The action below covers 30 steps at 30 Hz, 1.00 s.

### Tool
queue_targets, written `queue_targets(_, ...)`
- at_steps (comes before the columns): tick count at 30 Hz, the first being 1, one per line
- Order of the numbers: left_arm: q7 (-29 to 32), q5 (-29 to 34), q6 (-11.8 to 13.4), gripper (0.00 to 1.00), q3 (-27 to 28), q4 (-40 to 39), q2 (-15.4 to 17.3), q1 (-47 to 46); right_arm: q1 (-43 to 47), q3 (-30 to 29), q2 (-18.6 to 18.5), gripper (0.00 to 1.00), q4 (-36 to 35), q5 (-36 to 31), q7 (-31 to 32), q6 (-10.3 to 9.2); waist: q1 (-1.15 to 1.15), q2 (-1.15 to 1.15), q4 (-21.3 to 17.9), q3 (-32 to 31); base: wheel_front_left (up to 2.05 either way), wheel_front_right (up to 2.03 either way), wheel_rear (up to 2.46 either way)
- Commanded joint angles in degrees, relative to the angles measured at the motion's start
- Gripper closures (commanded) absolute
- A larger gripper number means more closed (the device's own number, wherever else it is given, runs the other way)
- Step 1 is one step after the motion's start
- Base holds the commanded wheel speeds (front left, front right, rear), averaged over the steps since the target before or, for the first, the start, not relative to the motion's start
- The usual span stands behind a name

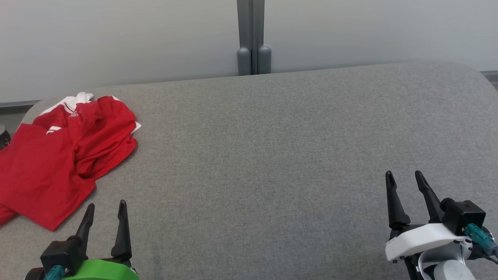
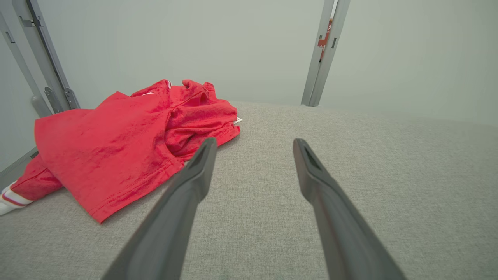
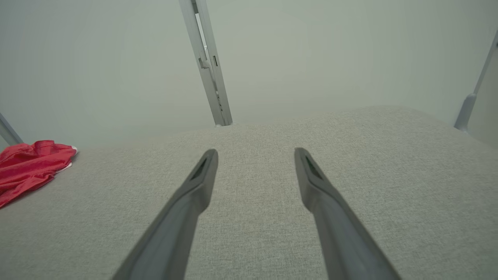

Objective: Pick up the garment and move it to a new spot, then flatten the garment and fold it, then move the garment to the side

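Observation:
The garment [image 1: 62, 155] is a red shirt with white trim, lying crumpled at the far left of the grey fabric table [image 1: 272, 155], part of it running past the left edge of the head view. My left gripper [image 1: 106, 208] stands open just below and right of the garment's near hem, apart from it. In the left wrist view the garment [image 2: 124, 144] lies left of my open left gripper [image 2: 253, 146]. My right gripper [image 1: 404, 177] is open at the lower right, far from the cloth. The right wrist view has the garment [image 3: 27, 163] at its far left and my right gripper [image 3: 255, 154] empty.
A pale wall with a grey vertical post [image 1: 252, 39] runs behind the table's far edge. The table has rounded corners at the far left and far right. A dark object [image 1: 4, 137] sits just off the table's left edge.

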Motion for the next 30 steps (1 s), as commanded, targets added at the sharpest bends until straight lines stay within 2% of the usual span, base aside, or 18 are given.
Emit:
queue_targets(1,-0.49,1.70,-0.32,0.00,0.31,-0.27,0.60,0.45,0.19,-0.32,-0.28,0.00,0.06,-1.14,-0.53,0.01,0.00,0.00,-0.05,-0.02,0.00,0.00,0.00)
queue_targets(10,-1.56,3.03,-1.14,0.00,1.53,0.47,-0.34,0.44,0.73,-0.42,-0.29,0.00,1.11,-3.42,-1.58,0.02,0.00,0.00,-0.32,-0.01,0.00,0.00,0.00)
queue_targets(30,-3.66,5.53,-1.95,0.00,0.37,3.04,0.02,0.31,1.17,-0.16,-0.32,0.00,3.40,-9.70,-3.71,0.01,0.00,0.00,-0.82,0.01,0.00,0.00,0.00)
